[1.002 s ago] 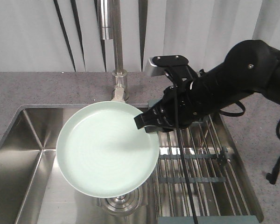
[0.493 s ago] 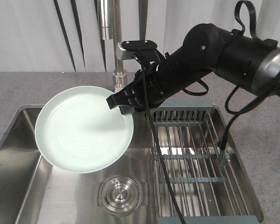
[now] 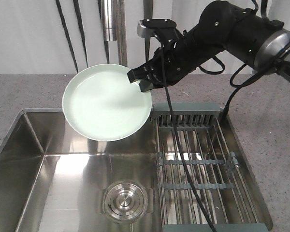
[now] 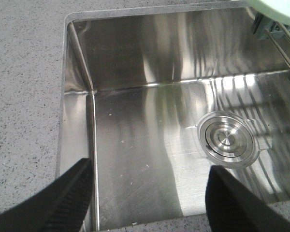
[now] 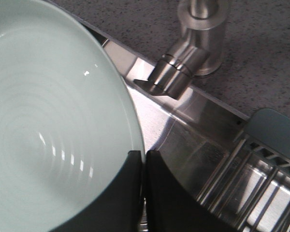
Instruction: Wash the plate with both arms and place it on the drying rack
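The pale mint-green plate (image 3: 106, 101) hangs in the air over the back of the sink, under the tap. My right gripper (image 3: 141, 79) is shut on its right rim, one finger on each face; the right wrist view shows the plate (image 5: 48, 135) filling the left side with the gripper (image 5: 143, 159) pinching its edge. The drying rack (image 3: 203, 164) of metal rods lies over the right half of the sink, below and right of the plate. My left gripper (image 4: 147, 186) is open over the near left part of the basin, holding nothing. A sliver of the plate (image 4: 280, 9) shows top right there.
A steel tap (image 3: 117, 43) rises behind the sink; its base (image 5: 198, 43) is close to the plate's rim. The round steel drain (image 3: 125, 199) sits in the basin floor. Grey speckled counter (image 3: 29, 92) surrounds the sink. A black cable (image 3: 181, 159) hangs across the rack.
My right arm has carried the plate back, from over the drain to under the tap, first swinging left then returning toward the centre.
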Available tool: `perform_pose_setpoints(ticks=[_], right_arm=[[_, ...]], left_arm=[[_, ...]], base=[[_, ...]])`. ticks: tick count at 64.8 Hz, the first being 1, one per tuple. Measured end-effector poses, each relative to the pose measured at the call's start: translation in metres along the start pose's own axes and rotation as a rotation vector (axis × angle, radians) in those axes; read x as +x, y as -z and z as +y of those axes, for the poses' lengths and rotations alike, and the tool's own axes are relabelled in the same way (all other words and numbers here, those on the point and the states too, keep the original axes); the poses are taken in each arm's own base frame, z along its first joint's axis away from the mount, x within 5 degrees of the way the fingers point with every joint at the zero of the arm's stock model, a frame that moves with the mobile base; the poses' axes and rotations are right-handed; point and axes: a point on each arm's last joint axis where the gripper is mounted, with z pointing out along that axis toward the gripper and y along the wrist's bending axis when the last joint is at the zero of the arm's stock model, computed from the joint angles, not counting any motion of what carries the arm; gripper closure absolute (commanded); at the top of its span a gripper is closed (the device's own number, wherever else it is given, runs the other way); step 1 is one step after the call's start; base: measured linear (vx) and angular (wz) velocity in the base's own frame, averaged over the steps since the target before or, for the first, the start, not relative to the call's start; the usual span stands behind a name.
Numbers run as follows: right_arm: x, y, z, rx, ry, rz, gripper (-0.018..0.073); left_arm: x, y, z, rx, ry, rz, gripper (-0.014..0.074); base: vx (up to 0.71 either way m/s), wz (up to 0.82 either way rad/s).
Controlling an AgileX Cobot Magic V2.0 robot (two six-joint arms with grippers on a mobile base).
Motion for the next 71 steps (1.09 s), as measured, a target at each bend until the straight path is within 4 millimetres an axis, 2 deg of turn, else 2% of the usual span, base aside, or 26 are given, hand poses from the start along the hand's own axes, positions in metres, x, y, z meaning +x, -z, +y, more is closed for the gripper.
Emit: perform_pose_setpoints(ticks=[10,24,52,71], right_arm=[[0.001,0.007,-0.020,0.030,-0.031,0.004,0.0564],[0.001,0.026,-0.034,0.074,-0.052,-0.008,0.0564],[0.004,0.065,-0.029,0.128,-0.062,-0.026,0.0564],[0.038,0.081,-0.021,0.154,-0.084,-0.043,0.0564]], left_arm=[[0.000,0.000,0.000,0.000,0.000,0.000,0.0133],[0.000,0.000,0.000,0.000,0.000,0.000,0.0133],[0.000,0.000,0.000,0.000,0.000,0.000,0.0133],[0.000,0.000,0.000,0.000,0.000,0.000,0.0133]], base=[[0.00,0.00],[0.00,0.00],[0.00,0.00],[0.00,0.00]])
